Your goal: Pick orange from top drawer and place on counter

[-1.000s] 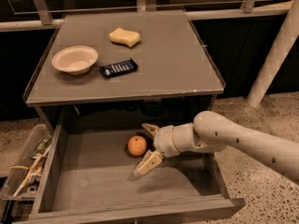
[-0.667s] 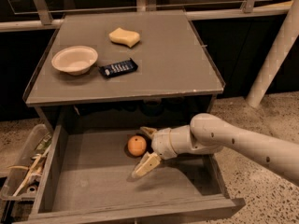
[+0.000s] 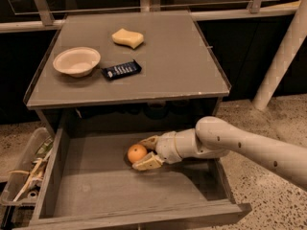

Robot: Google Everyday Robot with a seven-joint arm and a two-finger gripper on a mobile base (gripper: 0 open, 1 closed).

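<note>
The orange (image 3: 136, 153) lies on the bare floor of the open top drawer (image 3: 96, 186), near its back middle. My gripper (image 3: 145, 153) reaches in from the right on a pale arm. Its two fingers (image 3: 148, 163) sit above and below the orange and are closing in on it, so the gripper is not yet shut. The orange still rests on the drawer floor. The counter (image 3: 177, 66) tops the cabinet above the drawer.
On the counter stand a pale bowl (image 3: 76, 61), a dark flat packet (image 3: 122, 70) and a yellow sponge (image 3: 127, 38). A clear bin of clutter (image 3: 26, 176) stands left of the drawer. A white post (image 3: 283, 56) leans at the right.
The fingers were spread wide beside the orange and are now closing in on it. The orange has shifted slightly left and toward the front.
</note>
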